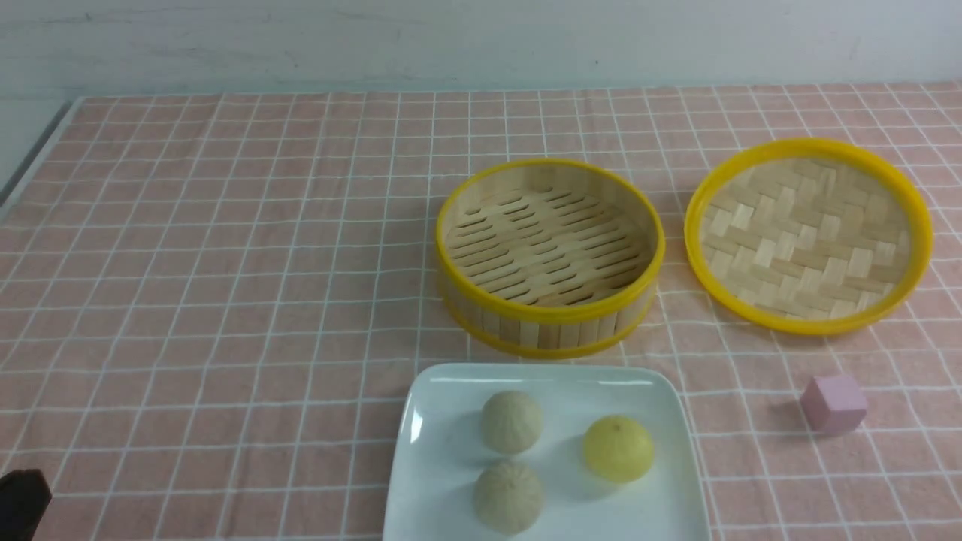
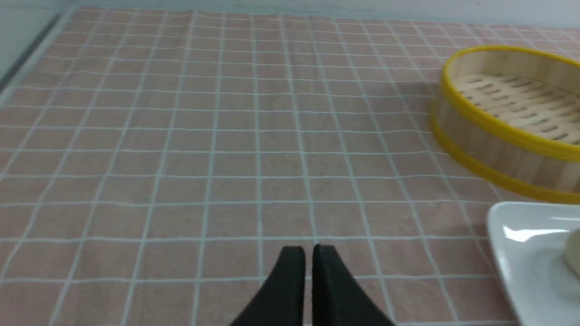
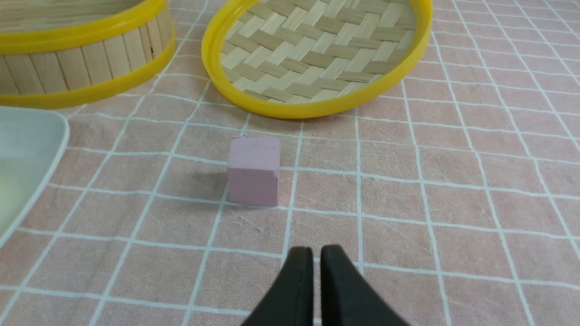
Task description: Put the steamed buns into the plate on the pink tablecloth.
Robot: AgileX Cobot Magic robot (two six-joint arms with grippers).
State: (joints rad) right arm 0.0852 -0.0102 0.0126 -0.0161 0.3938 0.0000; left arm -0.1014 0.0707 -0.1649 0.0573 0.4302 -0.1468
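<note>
1. The left pincer (image 2: 309, 253) hangs over bare pink tablecloth (image 2: 181, 136), its tips nearly together with only a slit between, holding nothing.
2. The right pincer (image 3: 316, 256) looks the same, empty, with the small pink cube (image 3: 253, 172) near ahead of it.
3. All three steamed buns (image 1: 511, 421) sit apart inside the plate (image 1: 443, 466), which lies just in front of the empty steamer basket (image 1: 549, 255); the woven lid (image 1: 808, 233) lies beside the basket.
4. The placing looks finished, so the step is to keep both arms clear of the plate and avoid nudging the cube.
</note>
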